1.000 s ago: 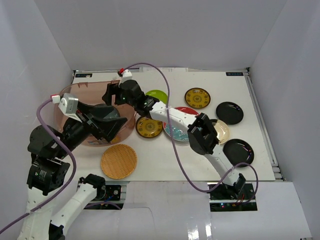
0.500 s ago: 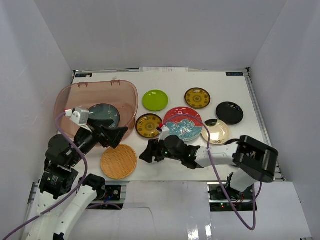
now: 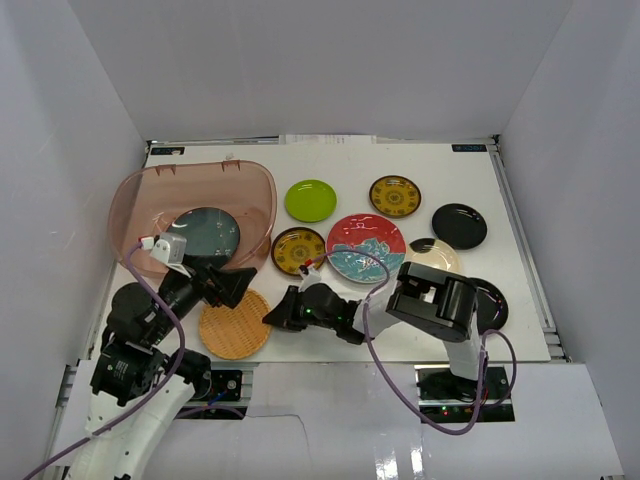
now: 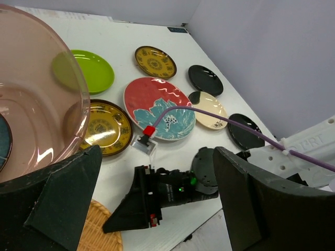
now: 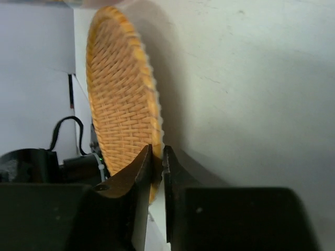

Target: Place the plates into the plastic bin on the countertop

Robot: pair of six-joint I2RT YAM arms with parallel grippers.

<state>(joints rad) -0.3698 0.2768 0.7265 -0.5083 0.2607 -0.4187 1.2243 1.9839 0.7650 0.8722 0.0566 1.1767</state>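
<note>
White desk (image 3: 350, 160). Translucent pinkish-brown plastic bin (image 3: 255, 185), with a blue-grey plate (image 3: 208, 232) inside. Plain lime-green plate (image 3: 310, 200). Two yellow-brown plates with dark ornamental patterns, one near the far edge (image 3: 395, 196), one mid-desk (image 3: 298, 250). Red plate (image 3: 366, 246) with a teal flower. Glossy black plates (image 3: 459, 226) (image 3: 495, 300). Cream plate (image 4: 209, 111). Tan basket-weave woven plate (image 5: 120, 104).

The flat white rectangular countertop (image 3: 440, 170) is being occupied by a translucent pinkish-brown plastic bin (image 3: 255, 195) at far left, a lime green plate (image 3: 310, 200), a near yellow-brown patterned plate (image 3: 296, 250), a far yellow-brown patterned plate (image 3: 395, 195), a red-and-teal plate (image 3: 366, 245), a cream plate (image 3: 440, 257), a far glossy black plate (image 3: 459, 225), a near glossy black plate (image 3: 490, 300) and a woven tan plate (image 3: 228, 325).
</note>
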